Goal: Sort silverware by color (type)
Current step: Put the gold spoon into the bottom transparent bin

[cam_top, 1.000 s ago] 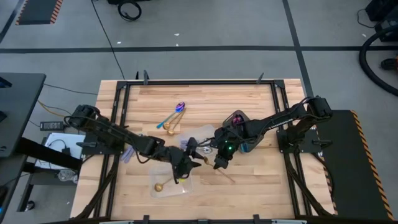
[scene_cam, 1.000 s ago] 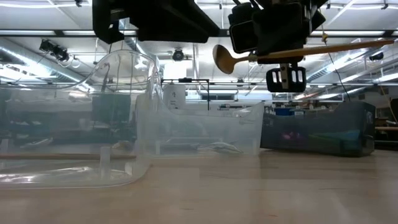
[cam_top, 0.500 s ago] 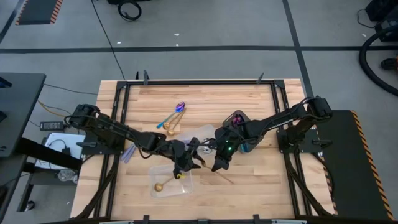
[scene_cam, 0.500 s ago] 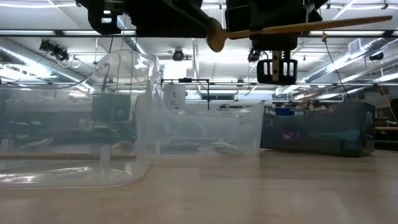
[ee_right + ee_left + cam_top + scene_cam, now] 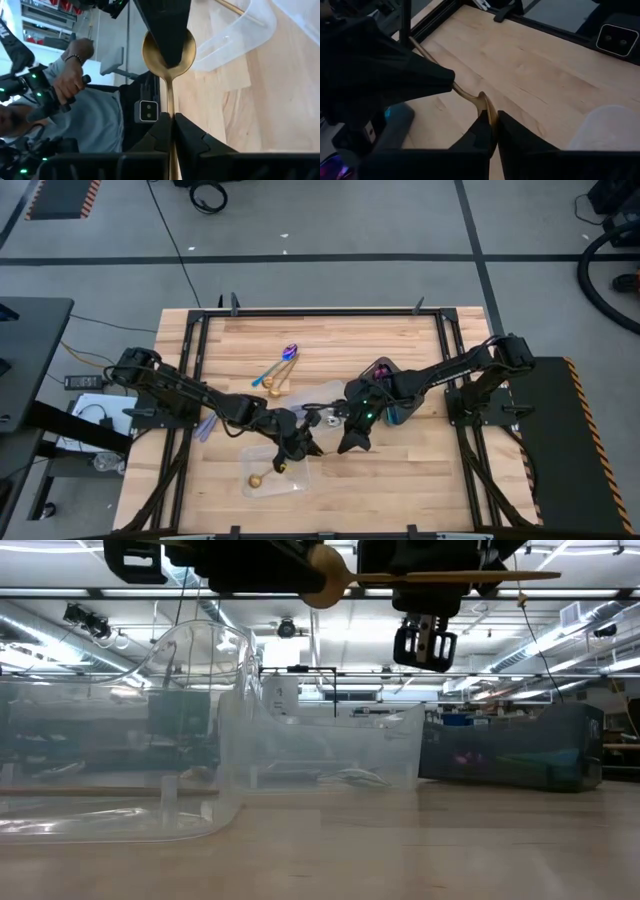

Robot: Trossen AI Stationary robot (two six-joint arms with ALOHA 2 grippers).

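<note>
A gold spoon [image 5: 440,578] hangs level in the air between my two grippers, above the table's near middle. My left gripper [image 5: 303,442] is shut on its bowl end. My right gripper [image 5: 348,440] is shut on its handle. A second gold spoon [image 5: 262,475] lies in the clear tray [image 5: 285,472] near the front edge. A purple-blue spoon [image 5: 289,352] and a gold one [image 5: 272,385] lie on the bare wood farther back. The dark grey tray [image 5: 392,402] holds purple spoons [image 5: 380,372]. My left gripper pinches the spoon's bowl [image 5: 486,104] between its two fingers, one finger on each face of the bowl. The fingers come slanting down from the table's left. The spoon is clear of the table. My right gripper pinches the spoon's handle [image 5: 170,102] between its two fingers, some way behind the bowl. The fingers lie along the handle and come from the table's right. The handle's free end [image 5: 545,575] sticks out behind the gripper, level and lifted clear.
A second clear tray [image 5: 322,395] stands mid-table, between the loose spoons and the dark grey tray. In the low view the clear trays [image 5: 120,760] [image 5: 330,750] and the dark tray [image 5: 520,755] stand on the wood. A person [image 5: 75,100] shows beyond the table.
My right gripper has carried the gold spoon up and toward the table's left, and the spoon has gone from tilted to level. My left gripper has gone toward the right gripper and now has the spoon's bowl between its fingers.
</note>
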